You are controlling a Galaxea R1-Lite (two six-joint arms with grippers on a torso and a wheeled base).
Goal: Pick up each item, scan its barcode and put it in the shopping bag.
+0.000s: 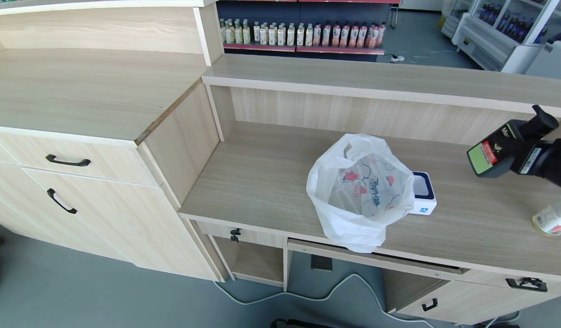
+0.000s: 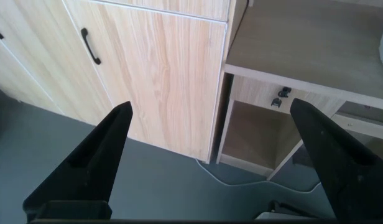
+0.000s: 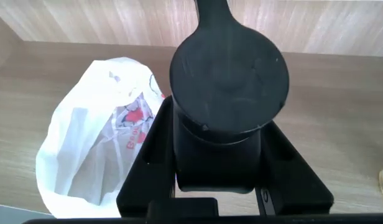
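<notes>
Gripping a black bottle [image 1: 499, 148], the right gripper [image 1: 542, 159] holds it in the air above the right end of the counter [image 1: 271, 182]. Its fingers are closed on the body. The bottle lies tilted almost on its side, green base toward the bag [image 1: 357, 196] and black cap away from it, well apart from the bag. In the right wrist view the cap faces the camera, with the fingers [image 3: 148, 177] on either side of the bottle [image 3: 229, 81] and the bag [image 3: 98, 137] on the counter beyond. The bag stands with its mouth open. A scanner [image 1: 424, 196] sits just to the right of it, touching it. A pale bottle [image 1: 553, 217] rests on the counter near the right gripper. The left gripper [image 2: 210, 162] hangs spread wide and empty over the floor [image 2: 160, 180], beside a cabinet [image 2: 160, 74].
</notes>
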